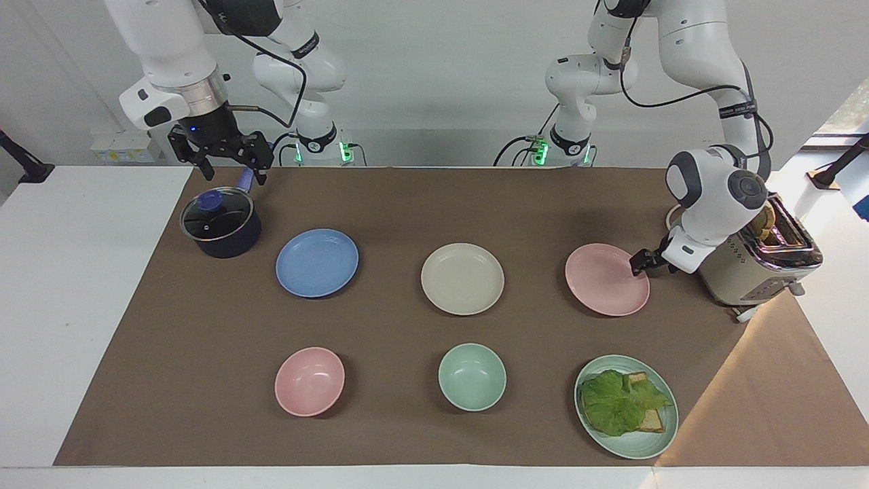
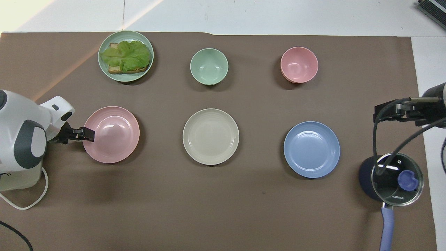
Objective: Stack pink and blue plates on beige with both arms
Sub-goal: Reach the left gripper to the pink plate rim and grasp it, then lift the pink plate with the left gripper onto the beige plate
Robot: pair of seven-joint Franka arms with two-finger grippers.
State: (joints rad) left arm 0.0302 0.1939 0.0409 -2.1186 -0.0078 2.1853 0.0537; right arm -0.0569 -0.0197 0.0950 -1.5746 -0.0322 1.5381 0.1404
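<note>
Three plates lie in a row across the brown mat: the blue plate [image 1: 317, 263] [image 2: 312, 149], the beige plate [image 1: 462, 278] [image 2: 210, 136] in the middle, and the pink plate [image 1: 604, 280] [image 2: 113, 134]. My left gripper [image 1: 640, 263] [image 2: 89, 134] is low at the pink plate's rim, on the side toward the left arm's end of the table, and is open. Whether it touches the rim I cannot tell. My right gripper [image 1: 231, 168] [image 2: 379, 113] hangs open near the pot, holding nothing.
A dark lidded pot [image 1: 220, 223] [image 2: 392, 179] stands beside the blue plate. A toaster [image 1: 753, 261] [image 2: 19, 170] holding bread sits under the left arm. Farther from the robots are a pink bowl [image 1: 309, 381], a green bowl [image 1: 472, 376] and a green plate [image 1: 638, 445] with lettuce and bread.
</note>
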